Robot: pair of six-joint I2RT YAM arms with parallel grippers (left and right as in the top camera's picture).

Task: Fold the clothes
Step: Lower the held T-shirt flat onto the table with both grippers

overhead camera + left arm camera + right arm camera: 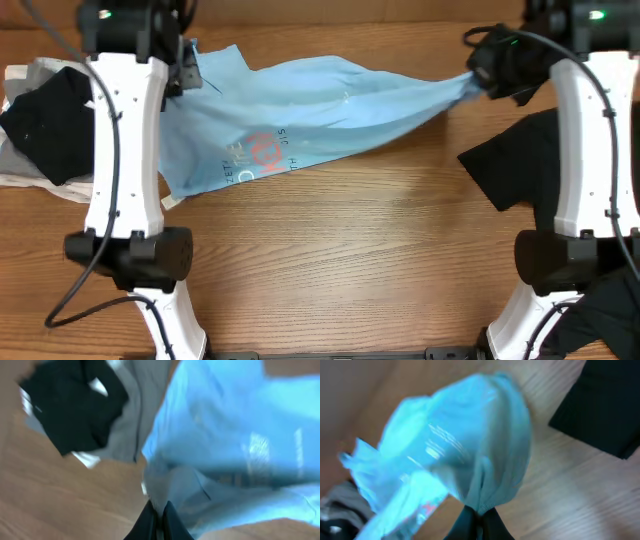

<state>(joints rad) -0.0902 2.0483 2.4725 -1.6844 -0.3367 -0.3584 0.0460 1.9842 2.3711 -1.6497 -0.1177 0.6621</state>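
A light blue T-shirt (310, 115) with coral-red and white lettering hangs stretched across the back of the table between both arms. My left gripper (187, 62) is shut on its left end, and in the left wrist view the gripper (159, 509) pinches a fold of the blue shirt (235, 445). My right gripper (478, 82) is shut on the right end; the right wrist view shows the gripper (479, 512) clamped on the bunched blue shirt (460, 450). A black garment (520, 160) lies on the table at the right, under the right arm.
A pile of black and grey clothing (45, 115) lies at the far left edge, also seen as dark and grey cloth (75, 405) from the left wrist. The wooden table (350, 260) is bare in front. Both arm bases stand at the front edge.
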